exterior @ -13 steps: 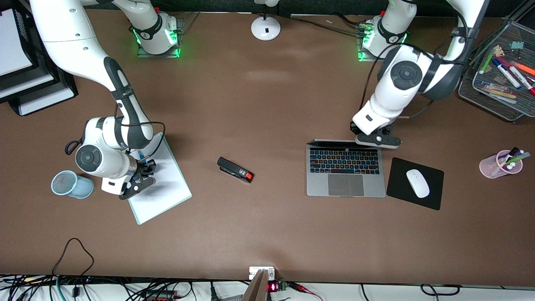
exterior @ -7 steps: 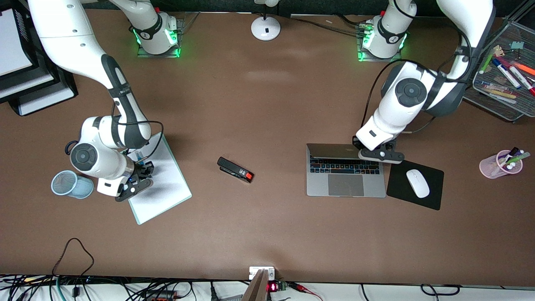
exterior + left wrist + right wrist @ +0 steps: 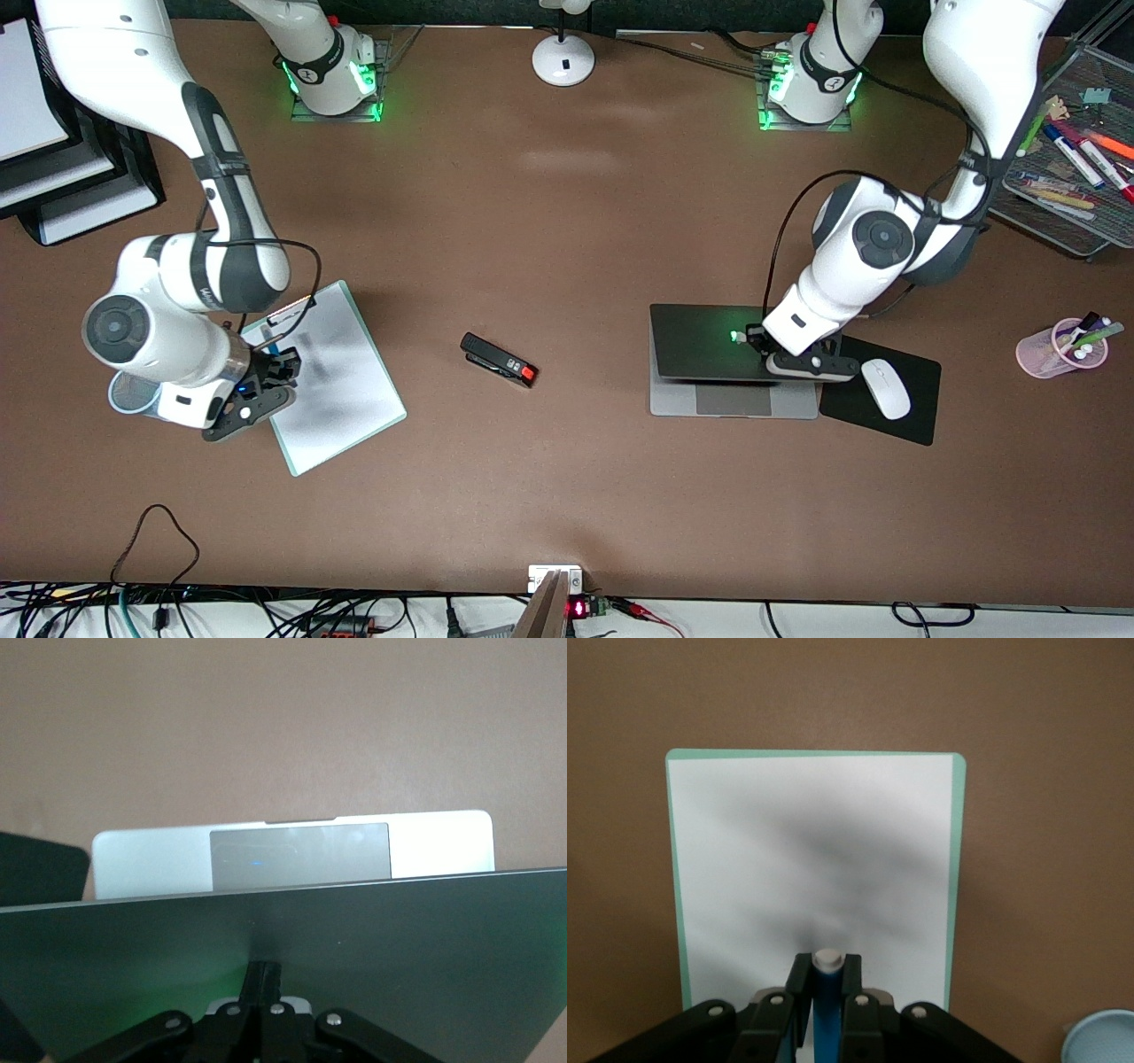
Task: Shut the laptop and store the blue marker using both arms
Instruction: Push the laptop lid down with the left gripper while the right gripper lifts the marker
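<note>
- Front view: left tool [image 3: 802, 361] on the laptop [image 3: 709, 344] lid, lid nearly down; its opening cannot tell. Right tool [image 3: 257, 390] over clipboard [image 3: 341, 390] edge, beside mesh cup [image 3: 124, 394].
- Left wrist view: trackpad [image 3: 299, 856] shows under the lid.
- Right wrist view: fingers [image 3: 799, 992] narrow, clamped on blue marker [image 3: 827, 1014], white end up.

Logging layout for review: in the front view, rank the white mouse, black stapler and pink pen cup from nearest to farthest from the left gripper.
Left gripper presses on the laptop lid.
1. White mouse, beside the laptop on the mouse pad.
2. Pink pen cup, toward the left arm's end.
3. Black stapler, mid-table.
</note>
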Available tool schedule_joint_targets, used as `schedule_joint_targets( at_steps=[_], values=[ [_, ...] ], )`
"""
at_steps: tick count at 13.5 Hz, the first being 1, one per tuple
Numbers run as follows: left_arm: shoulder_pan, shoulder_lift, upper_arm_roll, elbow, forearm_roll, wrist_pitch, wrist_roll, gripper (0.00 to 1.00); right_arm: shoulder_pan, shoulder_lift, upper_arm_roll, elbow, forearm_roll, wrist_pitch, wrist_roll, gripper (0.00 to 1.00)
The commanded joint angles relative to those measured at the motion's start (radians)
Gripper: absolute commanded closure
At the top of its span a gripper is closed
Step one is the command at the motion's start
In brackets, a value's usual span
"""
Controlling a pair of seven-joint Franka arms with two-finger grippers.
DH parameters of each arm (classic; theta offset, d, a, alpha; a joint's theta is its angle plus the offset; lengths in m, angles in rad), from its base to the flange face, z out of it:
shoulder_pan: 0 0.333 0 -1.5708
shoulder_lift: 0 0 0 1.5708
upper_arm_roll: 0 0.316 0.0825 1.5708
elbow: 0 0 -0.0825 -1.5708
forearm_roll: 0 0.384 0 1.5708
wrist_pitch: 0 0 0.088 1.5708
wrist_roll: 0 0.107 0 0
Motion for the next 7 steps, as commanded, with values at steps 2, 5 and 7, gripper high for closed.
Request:
schedule_joint_targets(
  at_steps=[2, 5, 7],
  values=[
    [-0.011, 0.102, 0.006, 0.061, 0.049, 0.044, -0.014, 1.00, -0.033, -0.002, 0.004, 0.099, 0.025, -0.111, -0.107, 1.00],
    [-0.012, 0.159, 0.017, 0.061, 0.052, 0.136, -0.013, 1.00, -0.088, -0.028, 0.002, 0.161, 0.112, -0.243, -0.263, 1.00],
    [-0.022, 0.197, 0.020, 0.062, 0.089, 0.164, -0.013, 1.00, -0.129, -0.043, -0.001, 0.210, 0.151, -0.315, -0.382, 1.00]
  ],
)
